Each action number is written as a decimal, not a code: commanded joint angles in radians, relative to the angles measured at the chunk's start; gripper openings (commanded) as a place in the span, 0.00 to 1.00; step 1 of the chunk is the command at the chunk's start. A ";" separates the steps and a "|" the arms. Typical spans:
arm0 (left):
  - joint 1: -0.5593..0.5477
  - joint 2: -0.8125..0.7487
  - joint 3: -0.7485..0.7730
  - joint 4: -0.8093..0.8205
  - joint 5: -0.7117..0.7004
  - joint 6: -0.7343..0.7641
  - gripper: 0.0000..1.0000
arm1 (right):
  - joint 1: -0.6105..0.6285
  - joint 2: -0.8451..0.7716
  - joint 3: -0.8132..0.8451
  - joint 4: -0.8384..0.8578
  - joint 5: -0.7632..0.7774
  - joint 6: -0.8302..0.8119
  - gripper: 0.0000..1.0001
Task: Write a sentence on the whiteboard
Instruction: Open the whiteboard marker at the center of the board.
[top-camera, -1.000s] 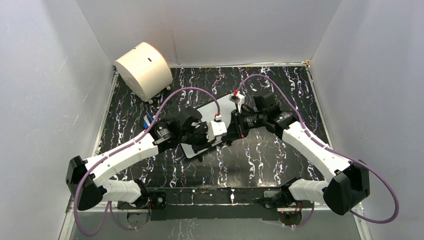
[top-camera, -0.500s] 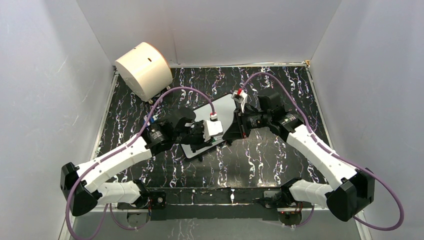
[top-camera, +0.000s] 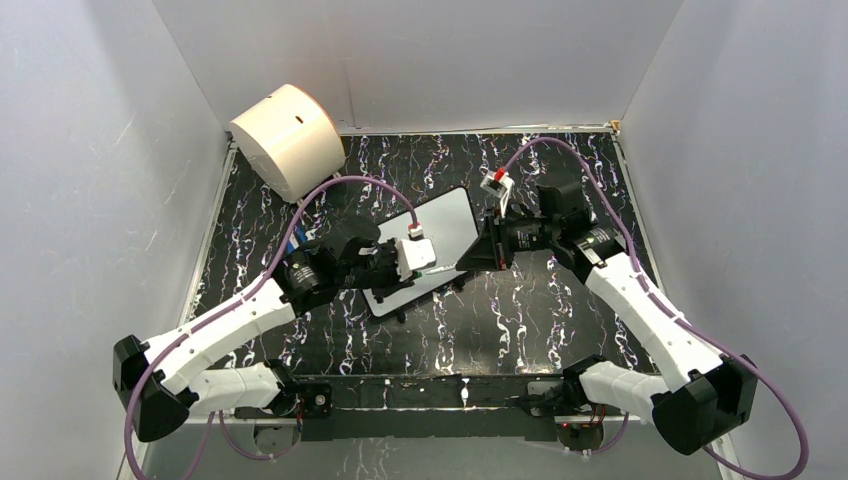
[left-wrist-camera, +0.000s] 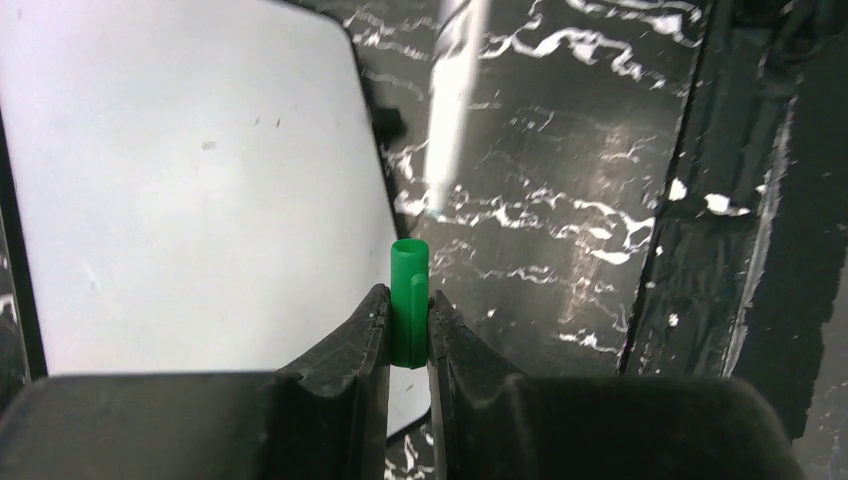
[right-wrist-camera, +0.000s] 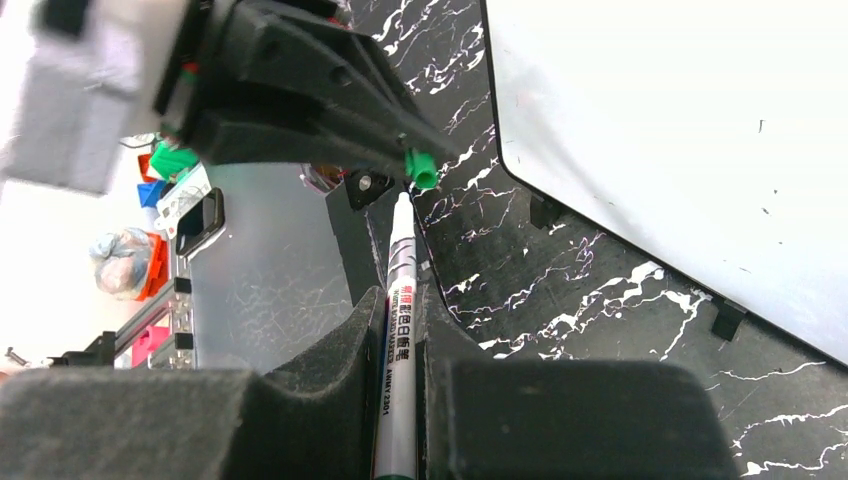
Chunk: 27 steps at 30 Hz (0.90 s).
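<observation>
The whiteboard (top-camera: 452, 213) lies tilted on the black marbled table, its black frame and short feet showing in both wrist views (left-wrist-camera: 180, 180) (right-wrist-camera: 680, 130). Its visible face is plain white, and no sentence is written yet. My left gripper (left-wrist-camera: 408, 298) is shut on a green marker cap (left-wrist-camera: 409, 265) over the board's near right edge. My right gripper (right-wrist-camera: 400, 293) is shut on the white marker (right-wrist-camera: 399, 270). The marker's bare tip points at the cap (right-wrist-camera: 421, 170) with a small gap between them. From above, both grippers (top-camera: 428, 268) (top-camera: 464, 264) meet over the middle of the board's near edge.
A cream cylindrical drum (top-camera: 288, 140) stands at the back left corner. White walls close in the table on three sides. Purple cables (top-camera: 350, 185) loop over both arms. A metal rail (top-camera: 430, 385) with the arm bases runs along the near edge.
The two grippers have drawn apart. The left arm pulled back to the left and the right arm to the right. More of the board's white face is uncovered.
</observation>
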 joint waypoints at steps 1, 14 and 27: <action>0.026 -0.046 -0.020 -0.047 -0.062 0.007 0.00 | -0.020 -0.045 0.037 0.012 -0.096 0.005 0.00; 0.187 -0.118 -0.002 0.042 -0.046 -0.098 0.00 | -0.041 -0.128 -0.001 0.087 0.067 -0.017 0.00; 0.420 -0.134 0.033 0.117 -0.187 -0.342 0.00 | -0.042 -0.290 -0.157 0.311 0.259 -0.036 0.00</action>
